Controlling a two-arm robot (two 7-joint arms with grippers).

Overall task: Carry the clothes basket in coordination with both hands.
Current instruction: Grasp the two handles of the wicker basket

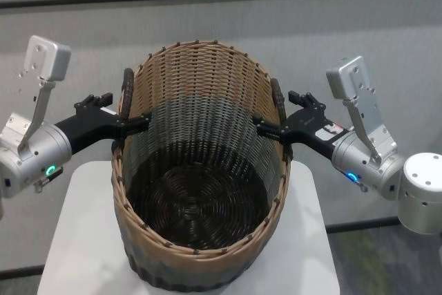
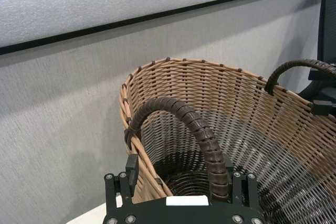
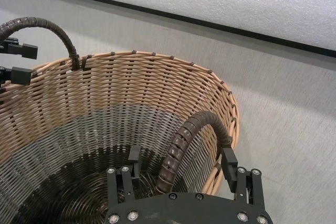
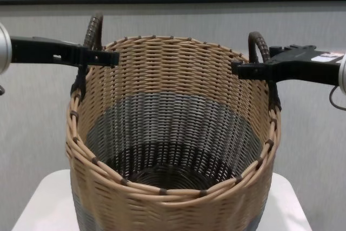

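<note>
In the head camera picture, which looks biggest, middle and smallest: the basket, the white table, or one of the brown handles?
1. The clothes basket looks biggest by far.
2. The white table comes next, though the basket hides much of it.
3. The left handle and right handle look smallest, about alike.

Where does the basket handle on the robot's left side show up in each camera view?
Head: left handle at the basket's left rim, by the left gripper.
Left wrist: centre foreground, arching over the gripper.
Right wrist: upper left corner.
Chest: upper left.
Shared landmark: the basket's tan rim.
</note>
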